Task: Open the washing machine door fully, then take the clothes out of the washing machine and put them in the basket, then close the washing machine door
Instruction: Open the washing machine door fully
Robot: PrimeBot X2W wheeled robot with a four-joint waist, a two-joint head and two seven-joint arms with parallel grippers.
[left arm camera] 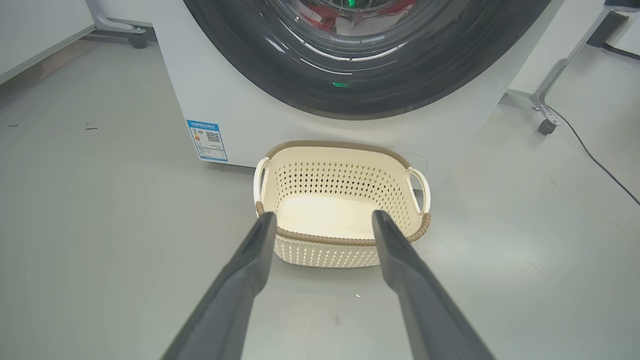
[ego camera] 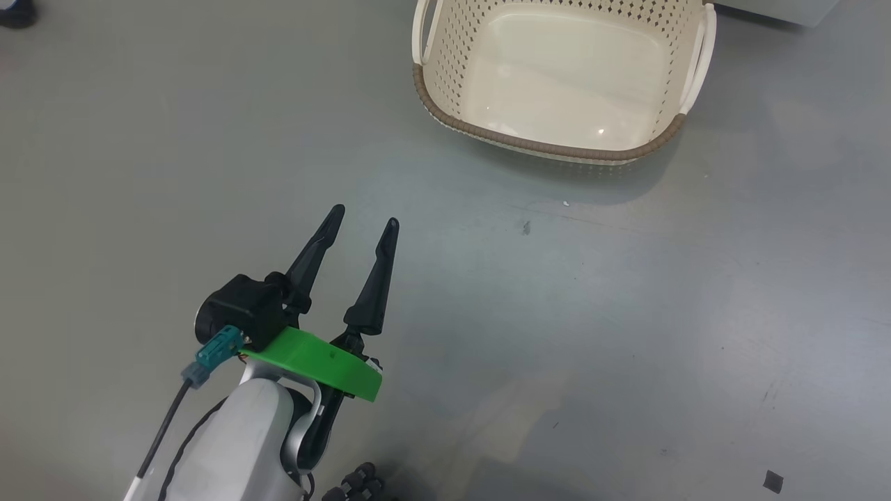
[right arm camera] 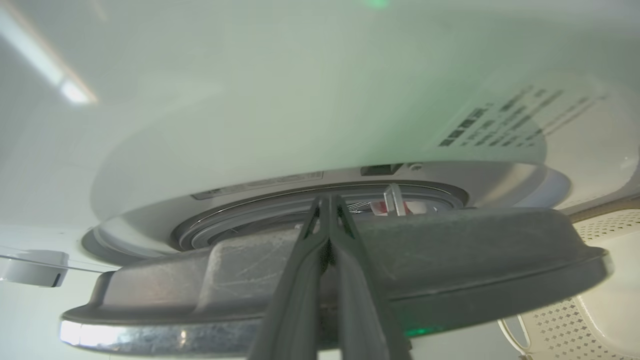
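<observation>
Basket (left arm camera: pixel 325 255) lies lengthwise along washing machine (left arm camera: pixel 235 115) front.

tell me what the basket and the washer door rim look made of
The basket: likely moulded plastic, cream, slightly shiny, with diamond holes; its brown rim looks woven, maybe plastic too. The washing machine door rim: glossy black, probably plastic; it mirrors light streaks.
</observation>
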